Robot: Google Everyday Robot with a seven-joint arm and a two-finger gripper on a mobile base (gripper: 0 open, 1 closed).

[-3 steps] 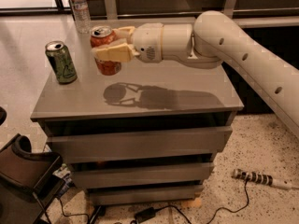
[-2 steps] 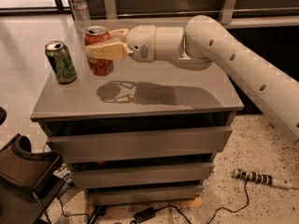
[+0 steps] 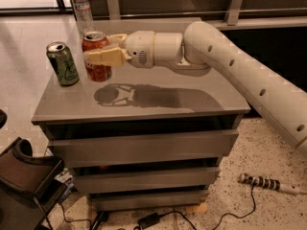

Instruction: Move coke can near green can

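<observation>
1. Red-orange and silver-topped, the coke can (image 3: 99,73) is held upright in the air above the left of the grey desk (image 3: 192,107), clamped between the cream fingers (image 3: 105,57) of the hand (image 3: 100,48).
2. One finger crosses the can's front and the other sits behind its top, so the hand is closed around the coke can.
3. The can's base is clear of the desk; a shadow (image 3: 139,96) lies on the desk just in front of it.
4. The green can (image 3: 63,63) stands upright just to the left of the coke can, apart from it.
5. A clear water bottle (image 3: 81,8) stands behind both cans.
6. The white arm (image 3: 240,66) reaches in from the right.
</observation>
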